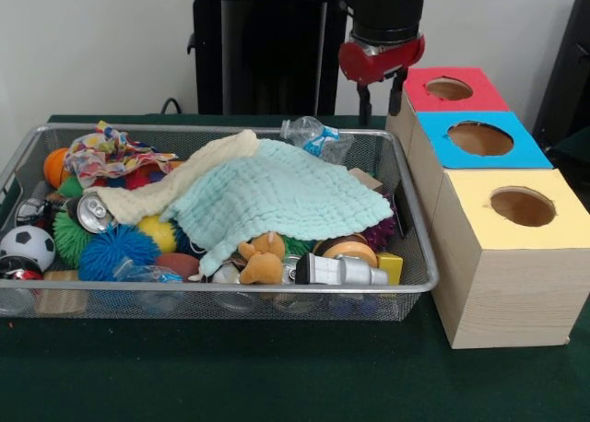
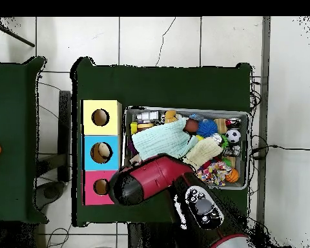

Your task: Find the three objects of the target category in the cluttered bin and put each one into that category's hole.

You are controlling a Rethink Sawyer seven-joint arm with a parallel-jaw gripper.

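Up near the top of the frame, the claw (image 1: 382, 98) hangs empty with fingers spread, between the wire bin (image 1: 417, 252) and the red box (image 1: 454, 89); a mint cloth (image 1: 277, 196) covers the bin's clutter

A mint-green cloth (image 1: 277, 196) and a cream cloth (image 1: 175, 187) lie in the silver wire bin (image 1: 419, 284). At its left edge sit a black-and-white ball (image 1: 26, 245), a blue spiky ball (image 1: 115, 250) and a multicoloured patterned rag (image 1: 106, 152). The boxes' tops are red (image 1: 452, 90), blue (image 1: 479, 139) and yellow (image 1: 521, 208).
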